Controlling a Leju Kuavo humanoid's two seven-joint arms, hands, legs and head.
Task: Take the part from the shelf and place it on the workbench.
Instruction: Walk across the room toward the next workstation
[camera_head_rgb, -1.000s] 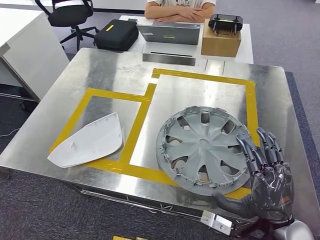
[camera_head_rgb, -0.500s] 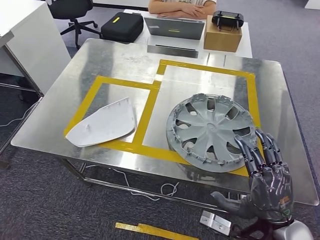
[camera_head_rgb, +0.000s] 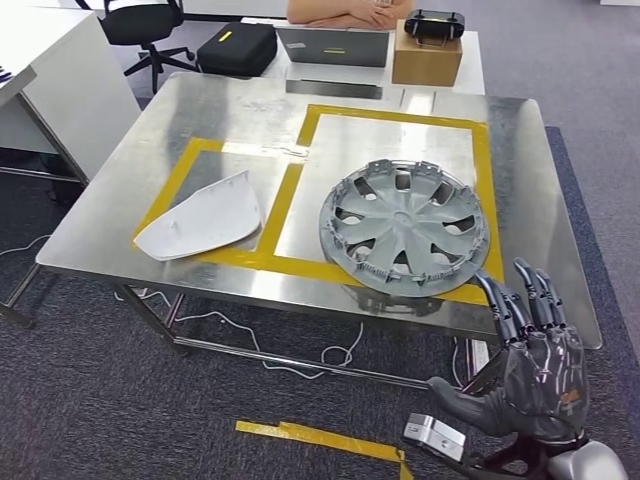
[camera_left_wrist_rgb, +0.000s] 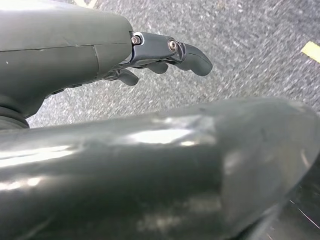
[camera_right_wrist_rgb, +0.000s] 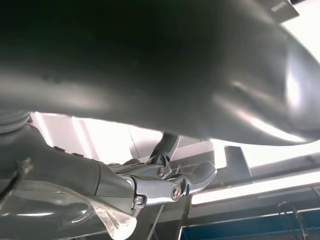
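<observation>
The grey wheel cover (camera_head_rgb: 404, 225) lies flat on the steel worktop (camera_head_rgb: 528, 200), inside the larger yellow-taped frame (camera_head_rgb: 483, 190); its near rim overlaps the frame's front tape strip and sits close to the worktop's front edge; being round, it has no long axis, and its ribbed inner face seems to be turned up, though the detail is small; bare metal lies between it and the worktop's right edge; in the smaller taped frame to the left lies a white panel (camera_head_rgb: 202, 218), its long axis running left-right with the pointed end toward the left edge, well apart from the wheel cover; the right robot hand (camera_head_rgb: 540, 365) hovers below the front edge over the carpet, fingers spread, holding nothing; the left robot hand (camera_left_wrist_rgb: 158, 55) hangs over the carpet, fingers loosely extended, empty
</observation>
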